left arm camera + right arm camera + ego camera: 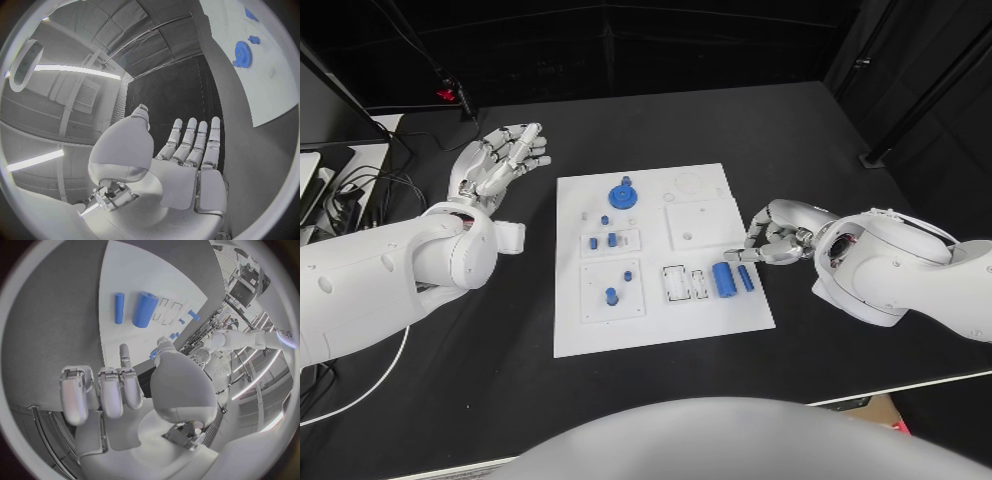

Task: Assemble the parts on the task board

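Board [711, 320] lies flat mid-bench [819, 130], white, long side running away from the robot. Blue parts on it: gear [623, 194] near the far edge, small pegs [609, 240] in the left-hand recesses, two pegs [612, 296] in the nearer left recess, and at the right side a thick cylinder [726, 280] with a thin pin [746, 278] just beside it, both lying loose.

Right robot hand [769, 240] sits at the board's right edge, close to the cylinder and pin. Fingers are curled in, one extended toward the board; right wrist view shows nothing between them. Holding nothing, as far as I can see.

Left robot hand [499, 165] is held off the board to its left, above bare bench, fingers spread and straight, empty.

Judgement: step in hand looks like the right hand's pickup of the cylinder or pin. To do it well, open the curled fingers before descending, come straight down over one part only, and pinch across its short axis so it cannot roll. The two parts lie near each other; a wide approach risks nudging the neighbour. Lift level and check orientation before moving to a recess. Left robot hand could steady the board's edge.
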